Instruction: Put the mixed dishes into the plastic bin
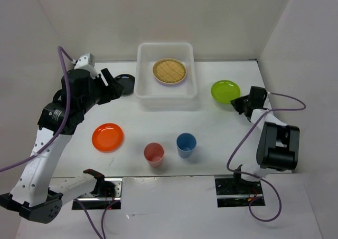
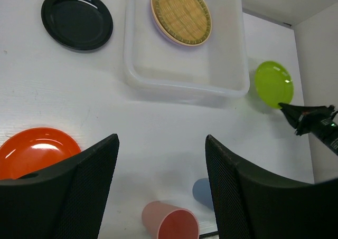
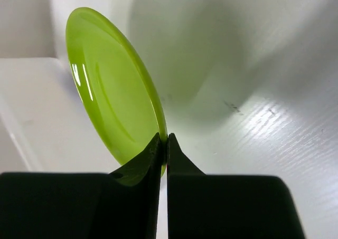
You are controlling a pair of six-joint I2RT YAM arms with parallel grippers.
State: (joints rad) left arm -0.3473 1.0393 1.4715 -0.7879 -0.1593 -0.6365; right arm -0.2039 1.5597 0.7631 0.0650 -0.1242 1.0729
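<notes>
On the table [image 1: 222,139], seen from the top view, the bin [image 1: 166,93] is set at the upper centre. The inner plate [image 1: 169,71] is held inside it, toward its far side. The far-left plate [image 1: 127,82] is placed just beside the bin's left wall, apart from it. The right plate [image 1: 224,91] is found right of the bin, its lower-right rim pinched by the right claw [image 1: 236,103]. The near-left plate [image 1: 108,136] is laid at the lower left, well apart from the bin. The left cup [image 1: 153,154] and the right cup [image 1: 186,144] are stood side by side at the lower centre.
</notes>
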